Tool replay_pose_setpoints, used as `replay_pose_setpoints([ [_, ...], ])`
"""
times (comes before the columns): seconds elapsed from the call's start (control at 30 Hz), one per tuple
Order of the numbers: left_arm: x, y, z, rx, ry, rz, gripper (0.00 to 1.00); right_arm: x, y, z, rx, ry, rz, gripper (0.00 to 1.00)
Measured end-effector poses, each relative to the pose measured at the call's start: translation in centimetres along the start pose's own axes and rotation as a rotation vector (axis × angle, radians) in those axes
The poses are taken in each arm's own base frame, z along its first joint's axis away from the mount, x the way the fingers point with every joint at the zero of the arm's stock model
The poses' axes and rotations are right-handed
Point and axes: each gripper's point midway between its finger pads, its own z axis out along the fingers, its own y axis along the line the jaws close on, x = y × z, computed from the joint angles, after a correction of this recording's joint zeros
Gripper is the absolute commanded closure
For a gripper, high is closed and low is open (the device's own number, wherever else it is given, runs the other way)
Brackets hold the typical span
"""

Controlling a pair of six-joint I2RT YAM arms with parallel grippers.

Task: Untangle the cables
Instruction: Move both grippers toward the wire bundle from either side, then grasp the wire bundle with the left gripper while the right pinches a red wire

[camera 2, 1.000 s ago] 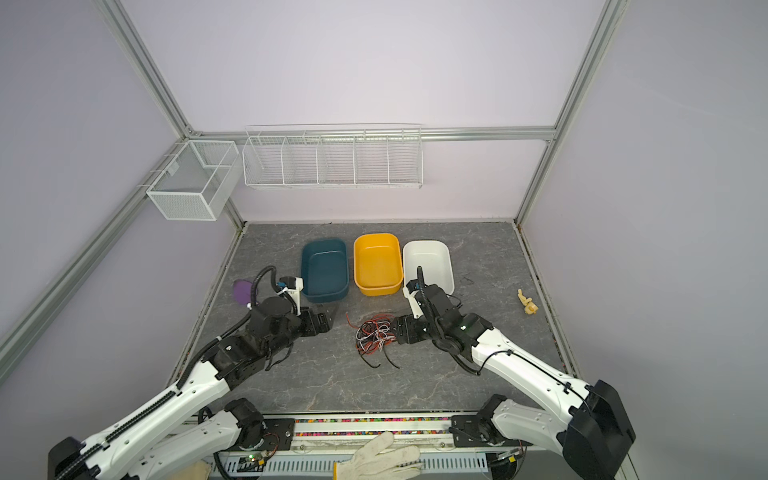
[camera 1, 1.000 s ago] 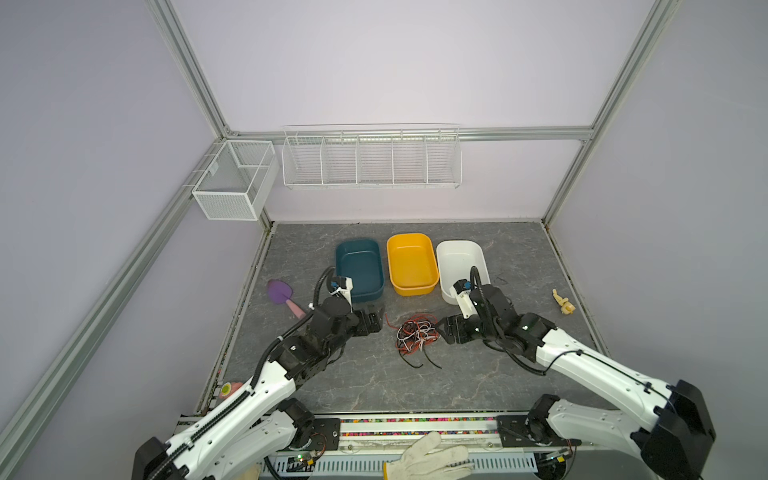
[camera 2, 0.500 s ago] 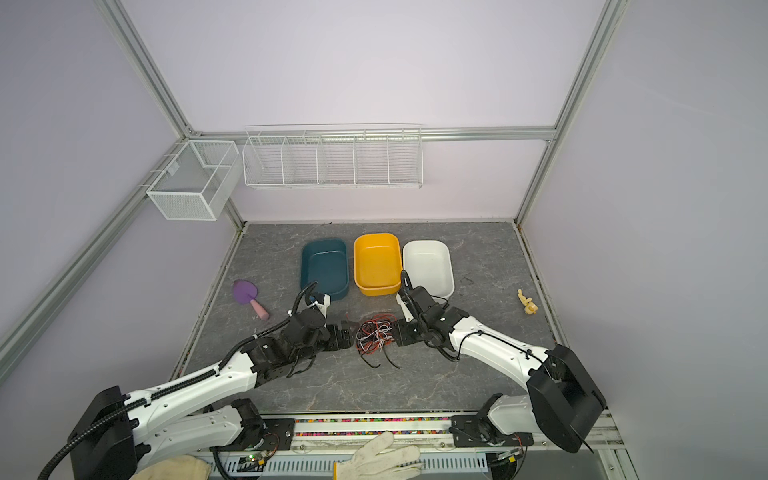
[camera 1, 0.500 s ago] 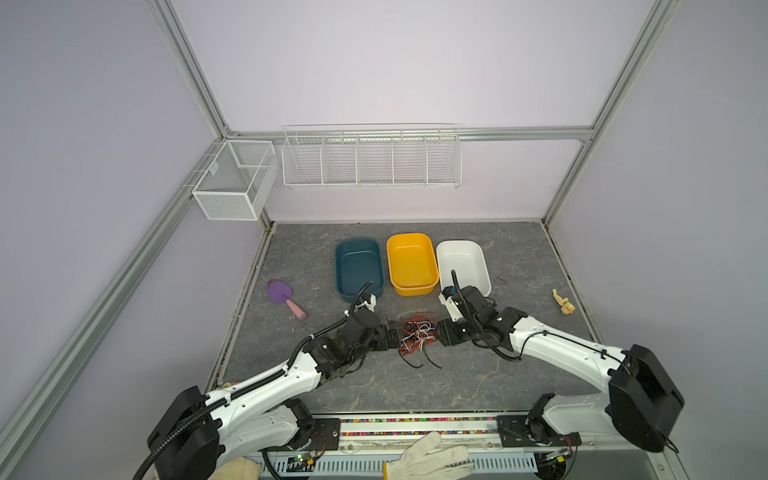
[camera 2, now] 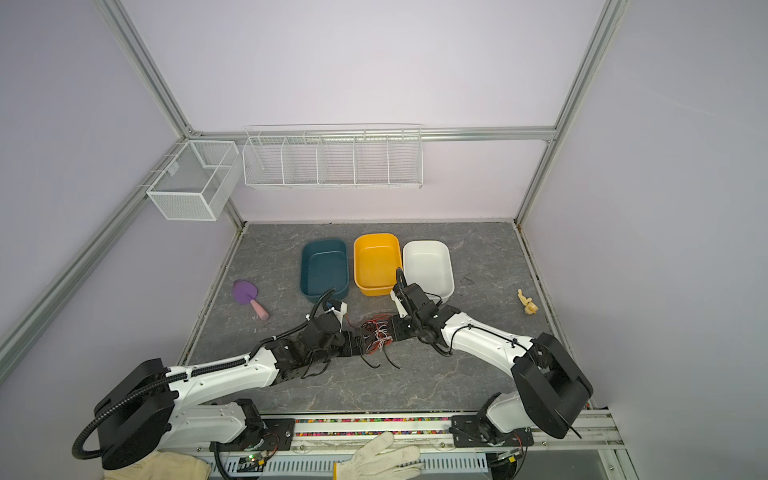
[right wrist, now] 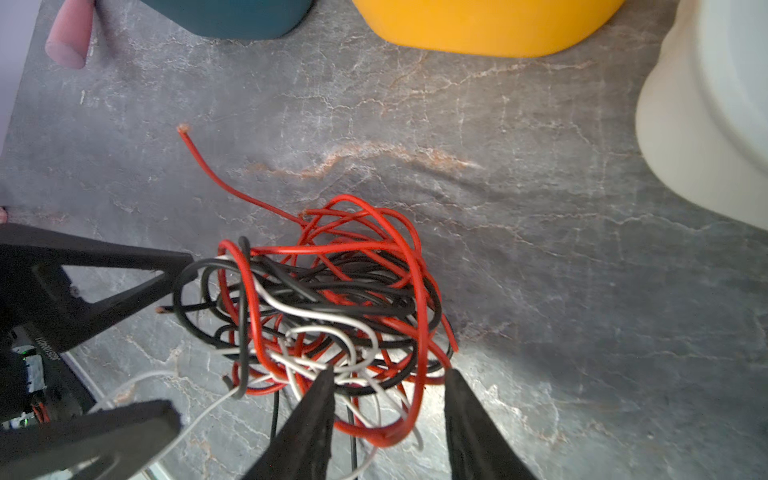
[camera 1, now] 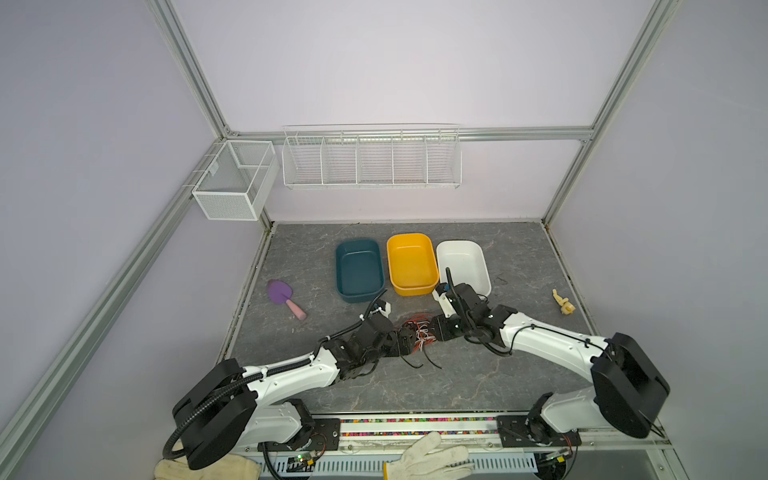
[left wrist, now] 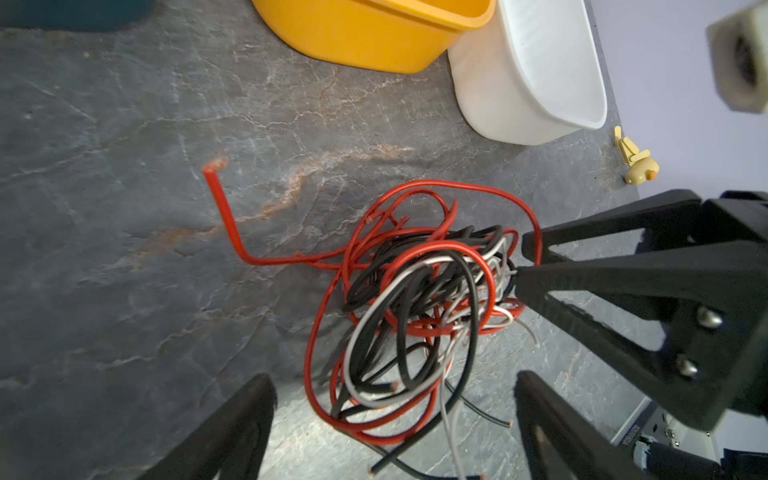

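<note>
Red tangled cables [camera 1: 419, 332] between both end effectors [left wrist: 395, 415] [right wrist: 388, 399].

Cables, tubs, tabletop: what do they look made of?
Cables: smooth, slightly glossy red, black and white jackets, likely plastic or silicone; coppery tips at cut ends suggest metal cores.
Yellow tub and white tub: likely moulded plastic; uniform colour, rounded rims, soft sheen.
Tabletop: matte dark grey with pale veins, like slate; may be a printed mat.

Both top views sit high up front, looking down toward the back wall over the whole tabletop [camera 1: 519, 249]. Wrist cams are super close, facing the cables [left wrist: 415, 299] from the front; both catch the yellow bin [left wrist: 374, 37].
</note>
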Motion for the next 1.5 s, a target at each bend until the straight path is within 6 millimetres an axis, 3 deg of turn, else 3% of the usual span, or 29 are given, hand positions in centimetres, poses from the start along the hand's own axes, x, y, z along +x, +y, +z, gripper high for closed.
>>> replay_pose_setpoints([
  [0.23,0.2,0.1,0.3,0.014,-0.010,-0.018,0.23,0.0,1.3,0.3,-0.038,-0.004,-0.017,0.70],
  [0.47,0.8,0.7,0.6,0.007,0.001,-0.030,0.41,0.3,2.0,0.5,-0.058,0.004,-0.032,0.87],
  [0.63,0.8,0.7,0.7,0.010,-0.003,-0.036,0.58,0.8,3.0,0.5,-0.085,0.007,-0.063,0.94],
  [0.73,1.0,1.0,0.7,0.005,-0.001,-0.037,0.74,1.1,3.4,0.1,-0.097,-0.002,-0.080,0.93],
  [0.97,1.7,1.8,0.6,-0.009,0.006,-0.042,1.00,1.0,4.3,-2.8,-0.151,-0.094,-0.112,0.93],
  [1.23,1.2,1.7,-0.2,-0.005,-0.018,-0.044,1.00,0.6,4.8,-5.8,-0.195,-0.193,-0.141,0.94],
  [1.5,0.2,2.4,-2.7,-0.024,-0.081,-0.046,1.00,-0.5,4.2,-9.4,-0.171,-0.341,-0.157,0.93],
])
